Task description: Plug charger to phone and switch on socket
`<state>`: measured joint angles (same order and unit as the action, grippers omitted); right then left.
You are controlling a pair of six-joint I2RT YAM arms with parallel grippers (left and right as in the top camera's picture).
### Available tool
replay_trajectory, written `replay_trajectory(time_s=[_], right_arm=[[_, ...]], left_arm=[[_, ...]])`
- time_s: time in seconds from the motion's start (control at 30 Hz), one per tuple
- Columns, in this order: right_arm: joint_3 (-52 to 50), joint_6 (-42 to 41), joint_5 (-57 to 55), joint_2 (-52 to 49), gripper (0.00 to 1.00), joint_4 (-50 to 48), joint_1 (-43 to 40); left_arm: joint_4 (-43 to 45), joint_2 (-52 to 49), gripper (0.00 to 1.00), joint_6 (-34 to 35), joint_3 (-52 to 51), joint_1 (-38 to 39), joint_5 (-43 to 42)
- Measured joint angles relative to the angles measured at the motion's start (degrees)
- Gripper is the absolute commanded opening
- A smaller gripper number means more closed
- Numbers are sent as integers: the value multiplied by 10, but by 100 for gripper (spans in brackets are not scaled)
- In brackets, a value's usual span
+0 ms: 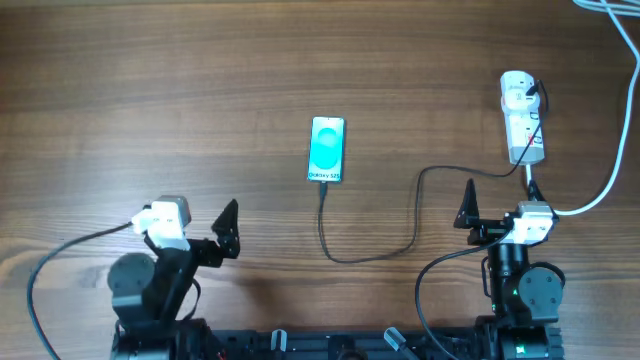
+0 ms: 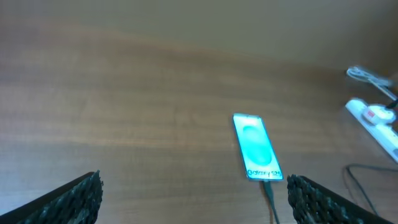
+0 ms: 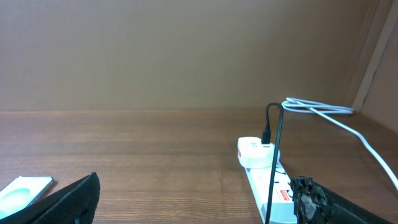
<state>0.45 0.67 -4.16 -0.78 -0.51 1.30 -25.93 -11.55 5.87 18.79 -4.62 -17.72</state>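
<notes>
The phone (image 1: 327,149) lies flat mid-table with its teal screen lit; it also shows in the left wrist view (image 2: 256,147) and at the lower left of the right wrist view (image 3: 25,188). The black charger cable (image 1: 375,252) runs from the phone's near edge, loops and reaches the white socket (image 1: 521,118) at the right, where a white adapter (image 3: 255,152) sits in it. The socket also shows in the left wrist view (image 2: 375,118). My left gripper (image 2: 193,198) is open and empty, near and left of the phone. My right gripper (image 3: 196,202) is open and empty, just short of the socket.
A thick white cord (image 1: 612,130) runs from the socket's side up to the far right corner of the table (image 1: 150,90). Black robot cables (image 1: 60,260) trail near both arm bases at the front edge.
</notes>
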Motion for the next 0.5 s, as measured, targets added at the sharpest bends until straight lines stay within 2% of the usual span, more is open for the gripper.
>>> replay_trajectory(time_s=[0.17,0.27,0.5], right_arm=[[0,0,0,0,100,0,0],[0,0,0,0,100,0,0],[0,0,0,0,100,0,0]], left_arm=[[138,75,100,36,-105,6,-2],[197,90,100,44,-129,26,7],[204,97,100,48,-135,42,95]])
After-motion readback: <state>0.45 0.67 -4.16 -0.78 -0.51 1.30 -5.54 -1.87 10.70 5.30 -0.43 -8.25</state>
